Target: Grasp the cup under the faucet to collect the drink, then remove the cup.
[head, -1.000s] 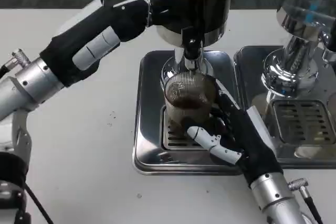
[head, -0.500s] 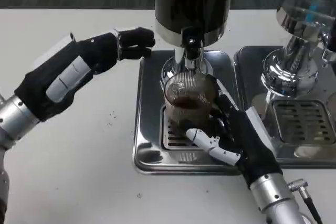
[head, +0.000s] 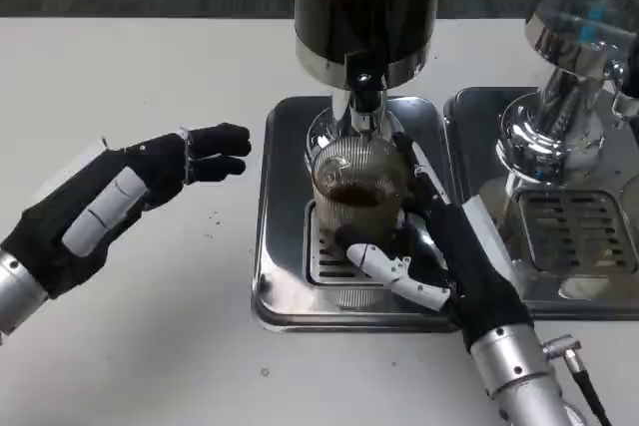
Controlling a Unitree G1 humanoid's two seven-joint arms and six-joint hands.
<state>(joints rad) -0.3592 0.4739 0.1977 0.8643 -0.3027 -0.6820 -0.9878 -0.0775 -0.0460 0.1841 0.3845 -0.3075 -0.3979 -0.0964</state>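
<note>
White table [head: 150,346] under the head view, two steel drip trays side by side, a dark drink dispenser [head: 367,7] standing over the nearer tray [head: 285,296].

Right robot hand [head: 444,256] is open around the cup [head: 361,192]: its white thumb lies across the cup's near base and the dark fingers run up the far-right side. I judge it not yet a hold, and contact on the hidden side I cannot confirm. Cup sits on the tray's grate, directly below the faucet [head: 365,107], just ahead and left of the right palm.

Left robot hand [head: 130,187] hovers over bare table, well left of the tray, fingers loosely curled with nothing in them; touching nothing.

Cup stands upright, long axis vertical, mouth facing up at the spout. Dark liquid shows in the lower part.

Step in hand, as I read it: cup looks part filled, so closing the hand, then removal, is next. To do it well I would:
- close the grip firm and low, cup axis vertical throughout
- draw the cup toward the robot, clearing the spout before any lift
- move slowly; ribbed clear wall may slip, and liquid could slosh
- keep the left robot hand clear of the path
</note>
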